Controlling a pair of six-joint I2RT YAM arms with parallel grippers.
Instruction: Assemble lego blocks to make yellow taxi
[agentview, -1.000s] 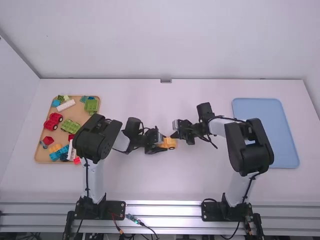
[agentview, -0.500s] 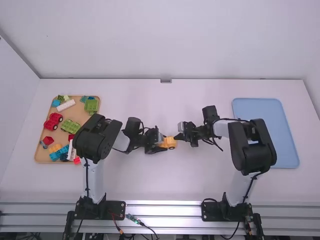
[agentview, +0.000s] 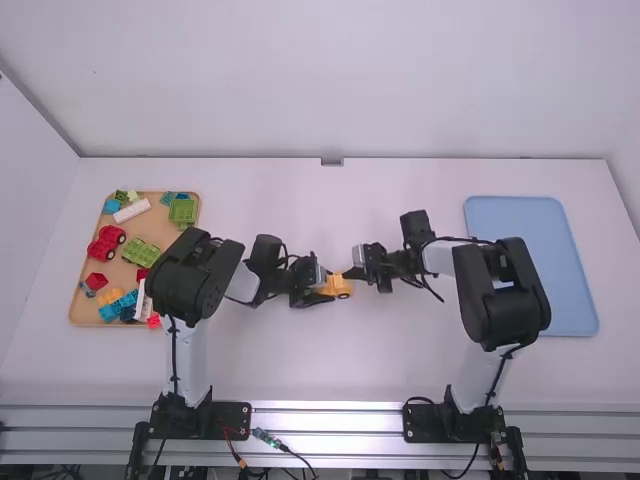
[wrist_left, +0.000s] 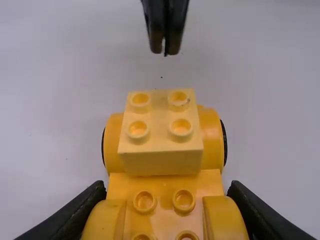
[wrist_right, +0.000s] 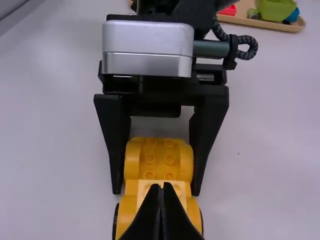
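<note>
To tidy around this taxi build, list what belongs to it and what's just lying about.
In the job: yellow wheeled base, pale yellow brick on it, left end effector, right end effector.

Apparently lying about: red wheeled piece, white brick, blue tray.

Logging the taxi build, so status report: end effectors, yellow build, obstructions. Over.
Left end effector clamped on yellow wheeled base. Pale yellow brick atop base. Right end effector shut, empty, near brick; possibly in the way.
</note>
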